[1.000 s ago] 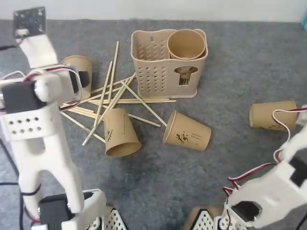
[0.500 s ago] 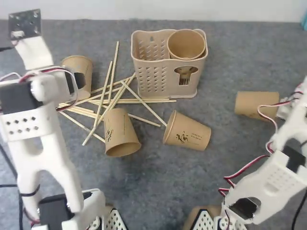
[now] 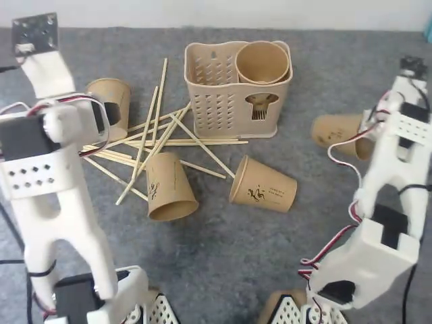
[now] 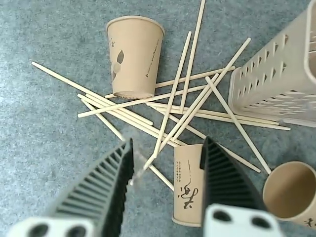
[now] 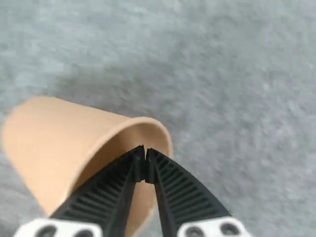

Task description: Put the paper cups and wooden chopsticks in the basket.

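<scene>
The right jaws clamped the cup (image 3: 334,130) rim, the left jaws apart. Lifting it over the basket (image 3: 223,108) wall seemed wise

Robot lab bench, grey felt-covered table (image 3: 223,250), two white wired arms (image 3: 50,189), plain pale wall (image 3: 202,12) behind

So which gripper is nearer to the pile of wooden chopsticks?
Left. The left gripper hangs open high above the chopsticks; the right gripper is on the other side of the basket, shut on a paper cup.
</scene>
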